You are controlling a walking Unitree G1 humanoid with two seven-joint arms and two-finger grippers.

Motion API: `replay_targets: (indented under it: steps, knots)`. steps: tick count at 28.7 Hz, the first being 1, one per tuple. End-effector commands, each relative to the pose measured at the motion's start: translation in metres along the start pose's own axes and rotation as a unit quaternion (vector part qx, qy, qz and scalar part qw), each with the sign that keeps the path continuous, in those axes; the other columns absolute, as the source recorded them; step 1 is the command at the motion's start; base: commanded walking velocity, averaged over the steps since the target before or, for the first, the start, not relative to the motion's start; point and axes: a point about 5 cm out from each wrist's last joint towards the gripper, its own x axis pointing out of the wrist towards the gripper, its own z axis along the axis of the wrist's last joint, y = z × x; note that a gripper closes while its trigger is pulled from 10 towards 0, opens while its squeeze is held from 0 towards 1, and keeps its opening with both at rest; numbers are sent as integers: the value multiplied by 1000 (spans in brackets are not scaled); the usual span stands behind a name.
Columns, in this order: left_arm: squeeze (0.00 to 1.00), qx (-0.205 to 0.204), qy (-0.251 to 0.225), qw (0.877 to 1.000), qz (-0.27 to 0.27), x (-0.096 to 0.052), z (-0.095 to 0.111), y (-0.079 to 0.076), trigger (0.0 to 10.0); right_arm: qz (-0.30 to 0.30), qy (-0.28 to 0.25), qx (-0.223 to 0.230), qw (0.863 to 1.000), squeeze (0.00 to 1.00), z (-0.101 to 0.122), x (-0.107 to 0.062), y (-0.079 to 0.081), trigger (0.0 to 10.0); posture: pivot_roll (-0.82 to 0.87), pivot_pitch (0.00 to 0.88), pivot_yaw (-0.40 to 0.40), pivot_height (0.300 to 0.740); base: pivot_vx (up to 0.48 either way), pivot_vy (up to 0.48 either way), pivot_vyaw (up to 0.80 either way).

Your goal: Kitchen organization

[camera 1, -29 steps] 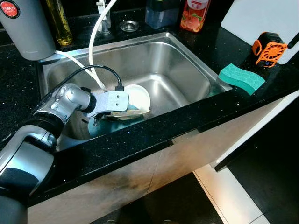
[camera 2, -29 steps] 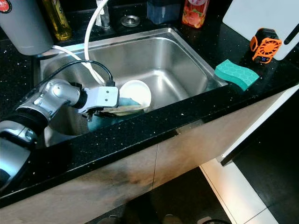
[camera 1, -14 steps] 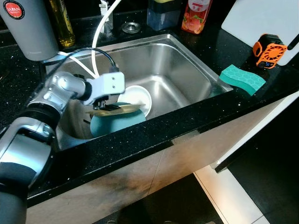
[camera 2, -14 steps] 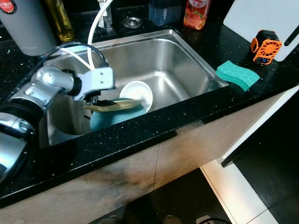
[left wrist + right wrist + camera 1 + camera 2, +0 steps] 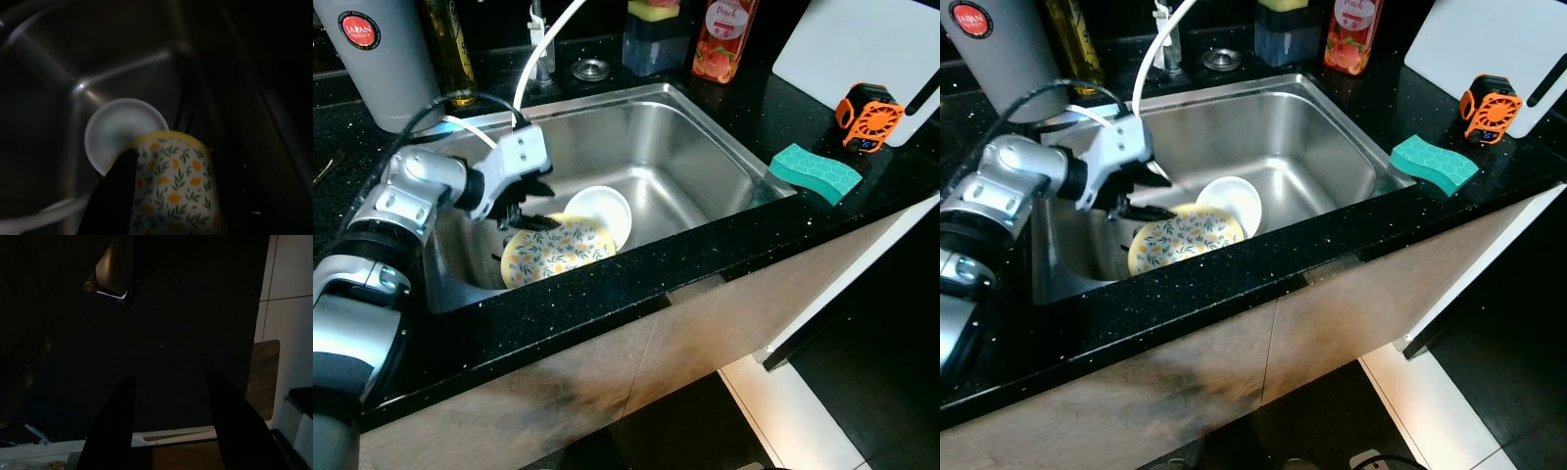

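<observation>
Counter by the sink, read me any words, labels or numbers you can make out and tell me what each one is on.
"JAPAN": white letters on the red round badge of the grey canister; the smaller line under it is too small to read.
Red bottle: label has pale script, too blurred to read.
Orange gadget: small display, digits unreadable.
Oil bottle: no legible text.

The plate (image 5: pixel 556 252) is round, pale yellow, printed with green leaves and orange-yellow lemons; it sits tilted inside the steel sink (image 5: pixel 695 162), patterned face up and toward the counter's front edge, its upper rim just below the open left gripper (image 5: pixel 530 205); just behind it, partly overlapped by its rim, a small white bowl (image 5: pixel 603 209) rests on the sink floor.
</observation>
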Motion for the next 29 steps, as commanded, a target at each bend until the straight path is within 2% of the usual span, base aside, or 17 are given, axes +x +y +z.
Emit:
replay_targets:
  steps: [1, 5, 7, 8, 10, 11, 12, 13, 15, 16, 17, 18, 19, 25, 26, 27, 29]
  knots:
    - [0, -19, -14, 1000, 19, -10, -3, 2, 10000, 5, 11, 2, 1000, 0, -7, 0, 3, 10000, 9, 41, -22, 740, 0, 0, 0]
    - [0, -56, -90, 992, 65, -19, 6, 8, 10000, 5, 11, 2, 1000, 0, -7, 0, 4, 10000, 11, 40, -24, 740, 0, 0, 0]
    - [0, -88, -189, 972, 109, -32, 18, 12, 10000, 6, 11, 2, 1000, 0, -7, 0, 4, 10000, 16, 40, -28, 740, 0, 0, 0]
    - [0, -88, -189, 972, 109, -32, 18, 12, 10000, 6, 11, 2, 1000, 0, -7, 0, 4, 10000, 16, 40, -28, 740, 0, 0, 0]
    - [0, -110, -260, 950, 132, -43, 27, 11, 10000, 7, 10, 3, 1000, 0, -7, 0, 4, 10000, 20, 39, -29, 740, 0, 0, 0]
    - [0, -110, -260, 950, 132, -43, 27, 11, 10000, 7, 10, 3, 1000, 0, -7, 0, 4, 10000, 20, 39, -29, 740, 0, 0, 0]
    - [0, -123, -306, 934, 137, -48, 32, 6, 10000, 9, 9, 2, 1000, 0, -6, 0, 4, 10000, 24, 37, -29, 740, 0, 0, 0]
    - [0, -123, -306, 934, 137, -48, 32, 6, 10000, 9, 9, 2, 1000, 0, -6, 0, 4, 10000, 24, 37, -29, 740, 0, 0, 0]
    - [0, -137, -401, 898, 124, -55, 43, -14, 10000, 11, 5, 2, 1000, 0, -5, 0, 4, 10000, 30, 36, -30, 740, 0, 0, 0]
    - [0, -137, -401, 898, 124, -55, 43, -14, 10000, 11, 5, 2, 1000, 0, -5, 0, 4, 10000, 30, 36, -30, 740, 0, 0, 0]
    - [0, -146, -451, 875, 102, -54, 48, -36, 10000, 12, 4, 1, 1000, 0, -5, 0, 3, 10000, 36, 32, -31, 740, 0, 0, 0]
    - [0, -151, -462, 869, 95, -49, 49, -49, 10000, 12, 4, 0, 1000, 0, -5, -1, 3, 10000, 39, 27, -29, 740, 0, 0, 0]
    - [0, -151, -462, 869, 95, -49, 49, -49, 10000, 12, 4, 0, 1000, 0, -5, -1, 3, 10000, 39, 27, -29, 740, 0, 0, 0]
    - [0, -185, -498, 847, 33, -30, 62, -102, 10000, 13, 3, -3, 1000, 0, -3, 0, 2, 10000, 60, 15, -26, 740, 0, 0, 0]
    - [0, -185, -498, 847, 33, -30, 62, -102, 10000, 13, 3, -3, 1000, 0, -3, 0, 2, 10000, 60, 15, -26, 740, 0, 0, 0]
    - [0, -191, -502, 844, -2, -27, 68, -120, 10000, 12, 2, -4, 1000, 0, -3, 0, 3, 10000, 62, 0, -22, 740, 0, 0, 0]
    - [0, -192, -502, 843, -15, -26, 70, -127, 10000, 12, 3, -5, 1000, 0, -3, 0, 3, 10000, 62, 0, -22, 740, 0, 0, 0]
